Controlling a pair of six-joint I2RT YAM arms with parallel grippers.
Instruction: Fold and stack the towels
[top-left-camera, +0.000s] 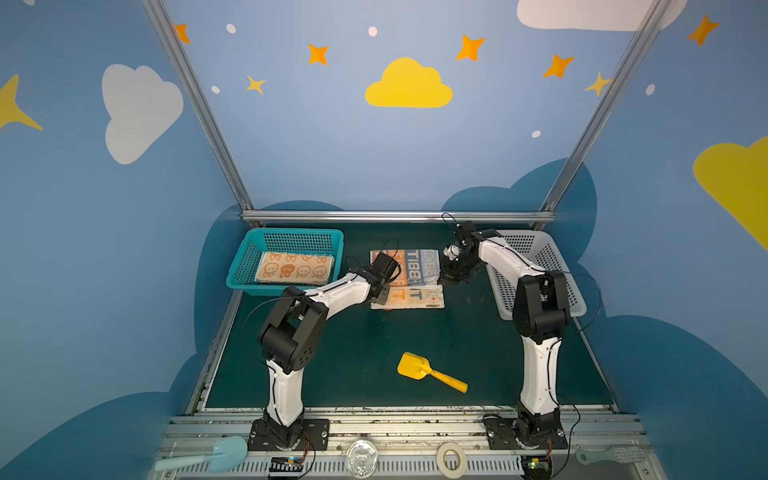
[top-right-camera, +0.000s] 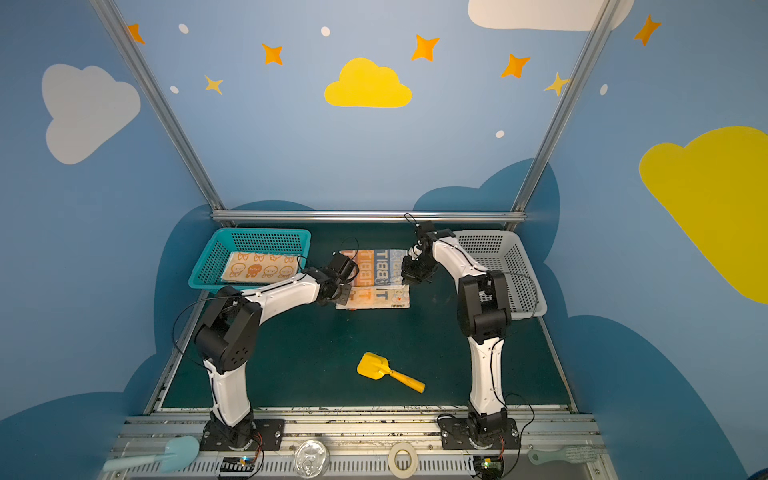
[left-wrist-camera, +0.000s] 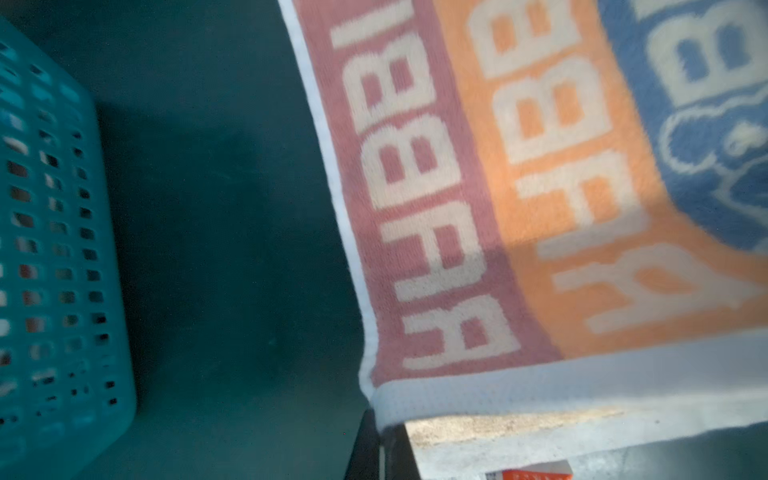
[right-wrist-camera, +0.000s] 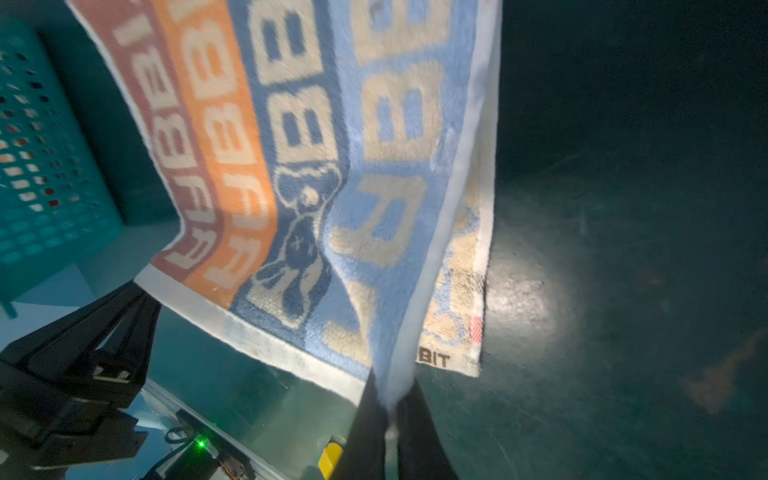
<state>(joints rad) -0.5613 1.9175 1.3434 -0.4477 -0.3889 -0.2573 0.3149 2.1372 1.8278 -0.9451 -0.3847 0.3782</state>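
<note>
Towel (right-wrist-camera: 291, 166) corner hidden within right hand (right-wrist-camera: 390, 419)

Enclosure walls (top-left-camera: 332, 145) in sky blue on three sides, with darker blue cloud shapes (top-left-camera: 519, 195) along the base. Decals: yellow cloud (top-left-camera: 408, 85) centred on the back wall, white cloud (top-left-camera: 139, 110) at left, larger yellow cloud (top-left-camera: 735, 183) at right, orange and yellow stars (top-left-camera: 469, 48), small white dots (top-left-camera: 372, 31). Aluminium frame posts (top-left-camera: 203, 112) at both back corners, joined low by a crossbar (top-left-camera: 395, 216). Work surface (top-left-camera: 353, 353) dark green, matt, scuffed. Slotted metal rail (top-left-camera: 395, 428) along the near edge. Lighting soft and even in both top views; bright patch (right-wrist-camera: 519, 299) on the green surface in the right wrist view.
</note>
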